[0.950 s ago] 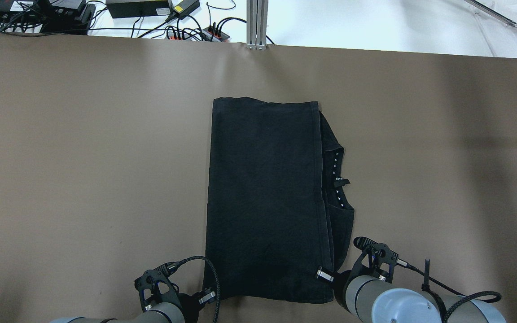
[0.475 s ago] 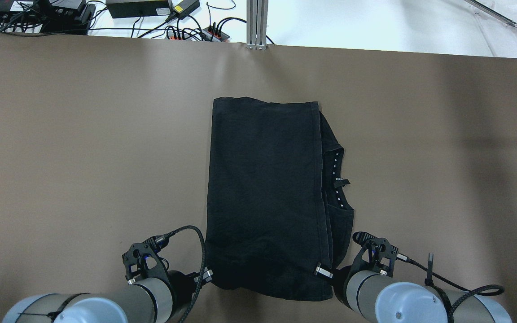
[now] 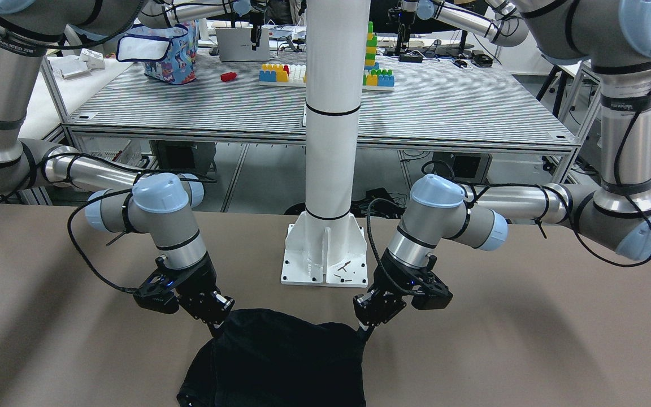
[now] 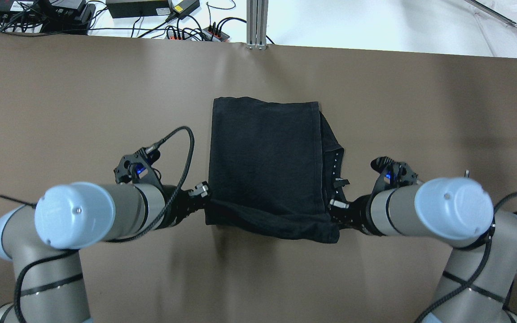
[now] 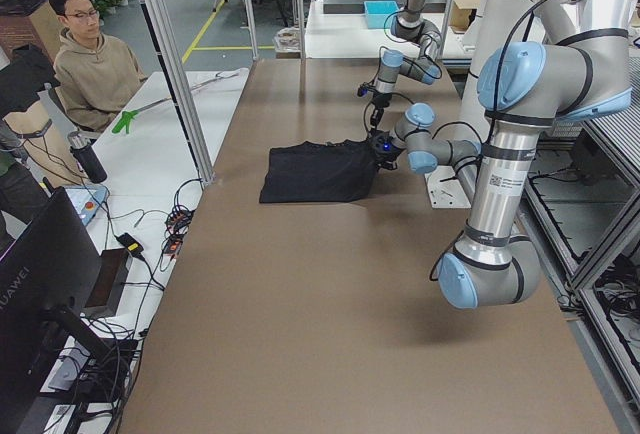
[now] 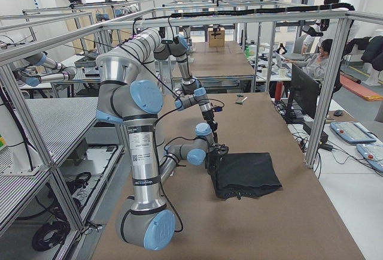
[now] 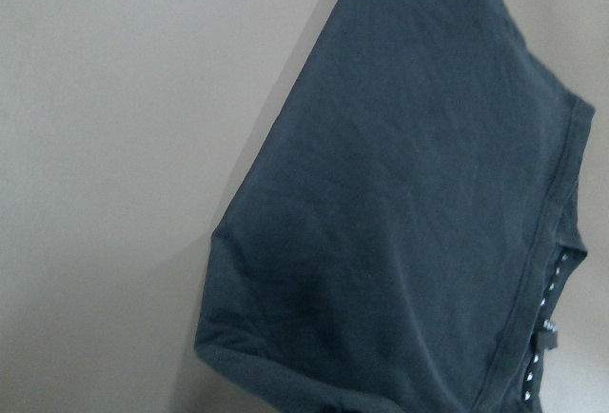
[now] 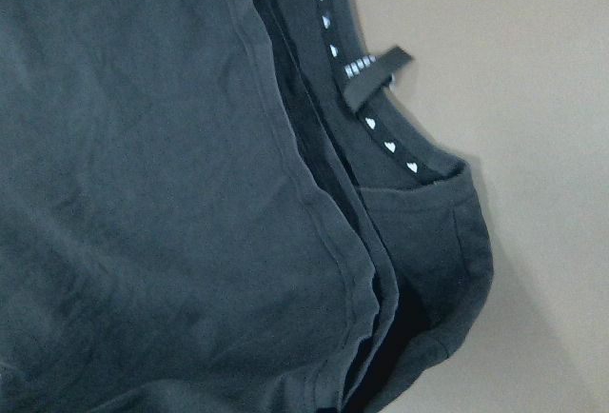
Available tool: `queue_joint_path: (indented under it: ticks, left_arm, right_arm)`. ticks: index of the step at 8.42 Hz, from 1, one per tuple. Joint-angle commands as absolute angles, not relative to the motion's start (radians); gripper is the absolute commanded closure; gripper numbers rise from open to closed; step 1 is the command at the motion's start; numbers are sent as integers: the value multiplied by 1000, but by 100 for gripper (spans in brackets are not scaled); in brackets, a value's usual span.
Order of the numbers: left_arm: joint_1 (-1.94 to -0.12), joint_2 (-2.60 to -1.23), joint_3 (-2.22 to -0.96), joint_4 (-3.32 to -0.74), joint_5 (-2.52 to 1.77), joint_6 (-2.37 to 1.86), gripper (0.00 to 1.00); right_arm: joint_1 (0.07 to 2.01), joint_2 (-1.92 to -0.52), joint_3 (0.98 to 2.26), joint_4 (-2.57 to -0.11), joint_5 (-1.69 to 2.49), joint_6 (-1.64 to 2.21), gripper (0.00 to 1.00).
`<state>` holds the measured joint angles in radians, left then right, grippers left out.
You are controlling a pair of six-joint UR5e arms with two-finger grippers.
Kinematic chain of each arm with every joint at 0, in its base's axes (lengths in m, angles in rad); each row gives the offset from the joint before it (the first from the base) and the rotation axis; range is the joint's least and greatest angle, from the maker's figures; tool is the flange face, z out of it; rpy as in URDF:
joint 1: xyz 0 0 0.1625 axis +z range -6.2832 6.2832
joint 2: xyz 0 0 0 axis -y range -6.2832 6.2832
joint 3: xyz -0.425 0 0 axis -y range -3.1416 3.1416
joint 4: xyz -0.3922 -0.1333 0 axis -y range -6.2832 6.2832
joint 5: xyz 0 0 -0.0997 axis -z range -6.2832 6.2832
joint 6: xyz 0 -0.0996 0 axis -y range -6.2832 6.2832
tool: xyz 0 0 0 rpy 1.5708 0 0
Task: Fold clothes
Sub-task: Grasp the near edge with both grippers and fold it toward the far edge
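The clothes (image 4: 263, 161) are one plain black piece of fabric in the middle of the brown table, with a neck label and a dotted trim on its right side. Its far edge lies flat. Its near edge is lifted and hangs between my two grippers. My left gripper (image 4: 204, 197) is shut on the near left corner and my right gripper (image 4: 335, 208) is shut on the near right corner. In the front-facing view the left gripper (image 3: 366, 330) and right gripper (image 3: 215, 328) hold the raised edge of the clothes (image 3: 280, 362). Both wrist views show the clothes (image 7: 409, 213) (image 8: 162, 194) and bare table beside them.
A white pillar on a base plate (image 3: 325, 254) stands at the table's robot side between my arms. An aluminium post (image 4: 257, 22) and cables (image 4: 173, 27) lie beyond the far edge. A person (image 5: 95, 64) sits at the left end.
Both grippers have moved away from the robot toward the far edge, lifting the near edge of the clothes with them. The fabric now covers a much shorter stretch of table.
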<state>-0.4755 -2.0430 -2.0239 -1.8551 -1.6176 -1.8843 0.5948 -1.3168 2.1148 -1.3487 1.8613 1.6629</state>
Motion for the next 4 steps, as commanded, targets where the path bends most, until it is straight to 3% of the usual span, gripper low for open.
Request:
queue_joint_path:
  ticks: [1,4]
  left_arm:
    - [-651,-2208,-1829,-1855,-1726,-1852,100]
    - [-762,-2379,-1489,-1899,-1756,-1786,100]
  right_arm:
    - [758,-1119,1946,-1429,1974,1556,100]
    - [834,-937,1600,-1396,1974,1421,100]
